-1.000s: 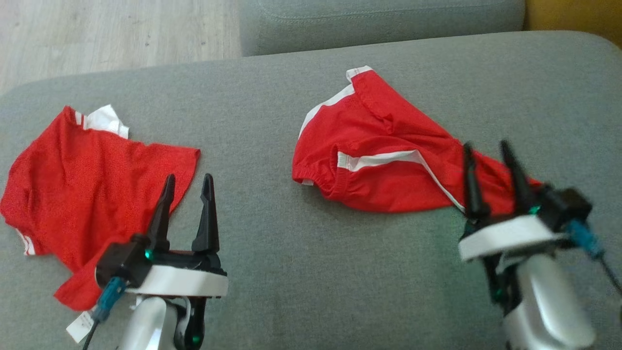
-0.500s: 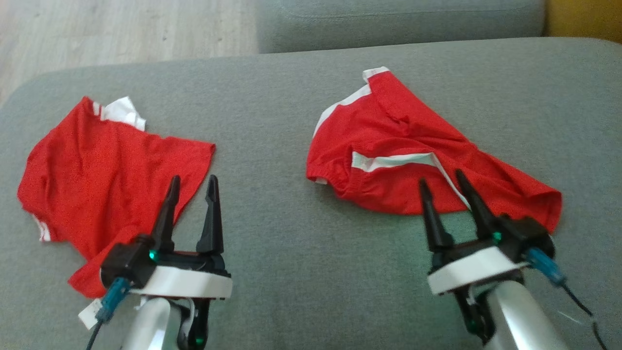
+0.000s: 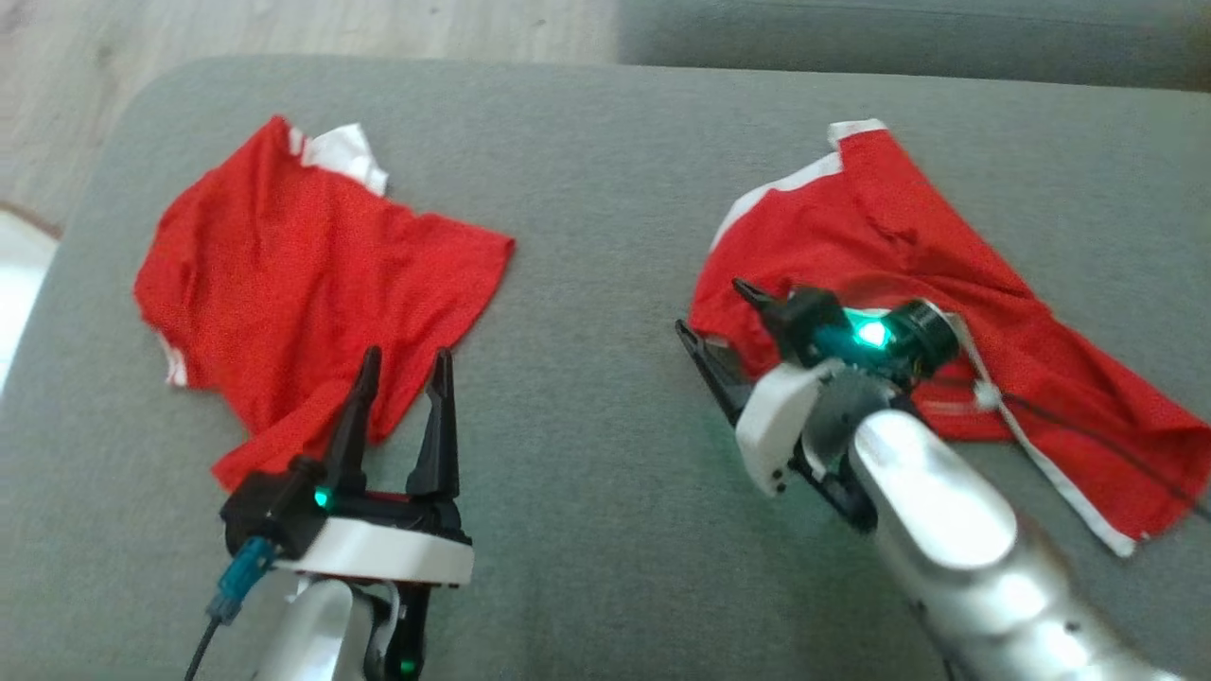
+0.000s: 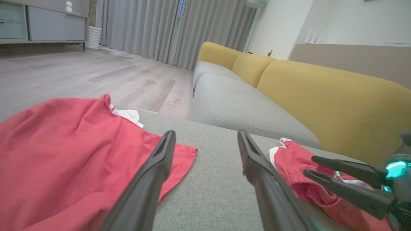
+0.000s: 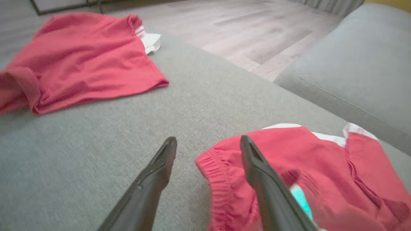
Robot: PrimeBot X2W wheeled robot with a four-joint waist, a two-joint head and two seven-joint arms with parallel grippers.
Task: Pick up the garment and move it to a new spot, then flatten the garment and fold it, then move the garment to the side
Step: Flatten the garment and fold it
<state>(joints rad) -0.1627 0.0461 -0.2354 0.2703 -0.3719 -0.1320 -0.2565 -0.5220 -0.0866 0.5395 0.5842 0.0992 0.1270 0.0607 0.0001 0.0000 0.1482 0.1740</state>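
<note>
Two red garments lie on the grey cushion (image 3: 605,189). A crumpled red shirt (image 3: 312,274) with a white collar lies at the left. Red shorts (image 3: 946,246) with white stripes lie at the right. My right gripper (image 3: 710,305) is open and points left at the shorts' elastic waist end. In the right wrist view (image 5: 208,138) one finger is over the shorts (image 5: 305,160), the other over bare cushion. My left gripper (image 3: 407,355) is open and empty, its fingertips over the shirt's near hem. The left wrist view shows it (image 4: 206,133) between the shirt (image 4: 64,144) and the shorts (image 4: 295,163).
The cushion's rounded left edge drops to a wooden floor (image 3: 284,28). A second grey seat (image 3: 899,38) lies beyond the far edge, with a yellow sofa back (image 4: 321,96) behind it. Bare cushion separates the two garments.
The head camera has shifted, so the whole scene sits further right. My right gripper has swung from the shorts' near right end to their waist end and now points left. It stays open.
</note>
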